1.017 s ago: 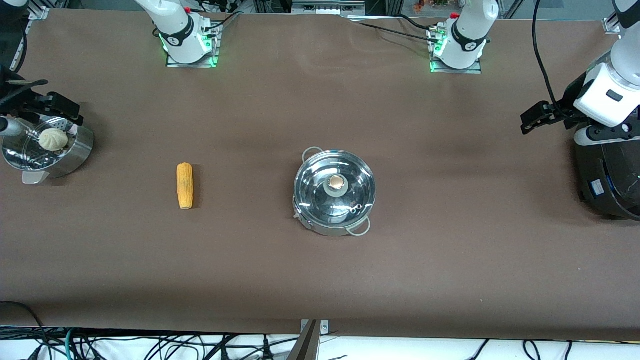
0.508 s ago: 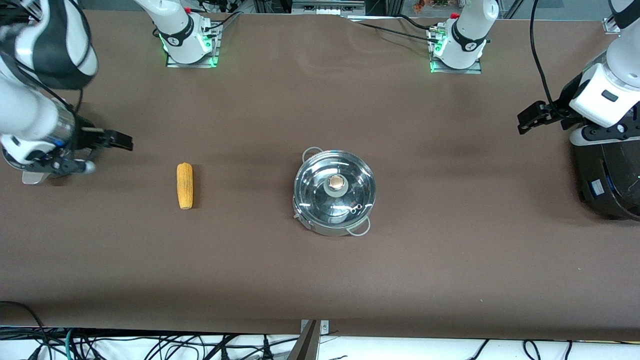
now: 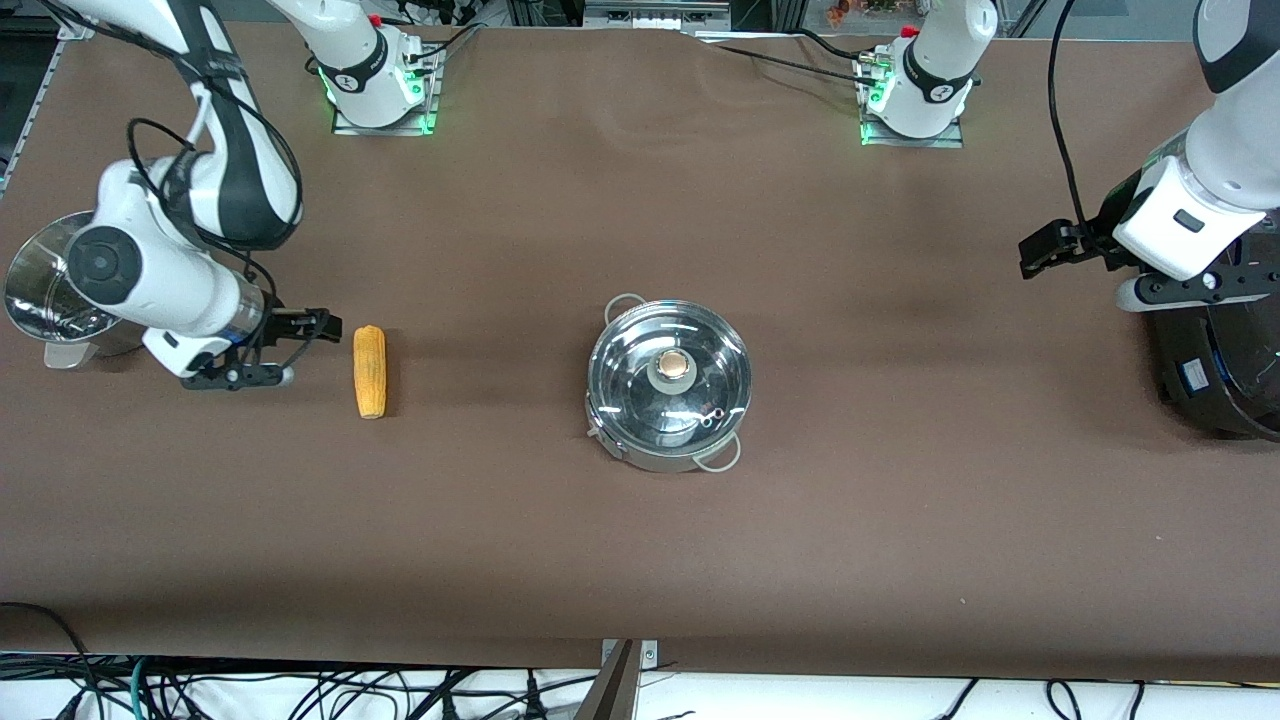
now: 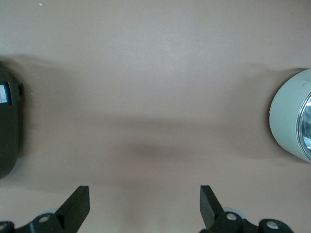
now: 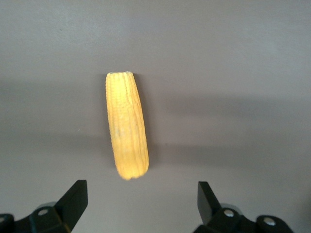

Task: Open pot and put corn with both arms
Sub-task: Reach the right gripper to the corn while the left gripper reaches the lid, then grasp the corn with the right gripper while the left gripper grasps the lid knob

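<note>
Front view shows the right tool (image 3: 300, 345) just beside the corn (image 3: 370, 371), on the side toward the right arm's end of the counter (image 3: 640, 560), its fingers spread apart. The corn lies flat, well apart from the pot (image 3: 668, 385), which sits mid-counter with its glass lid (image 3: 670, 372) on and the knob (image 3: 674, 364) centred. The left tool (image 3: 1050, 250), fingers also apart, hangs over bare counter toward the left arm's end, well short of the pot. To do this step well, I judge each tool should centre first: the right one straddling the cob's middle across its width, the left one squarely above the knob before descending.
</note>
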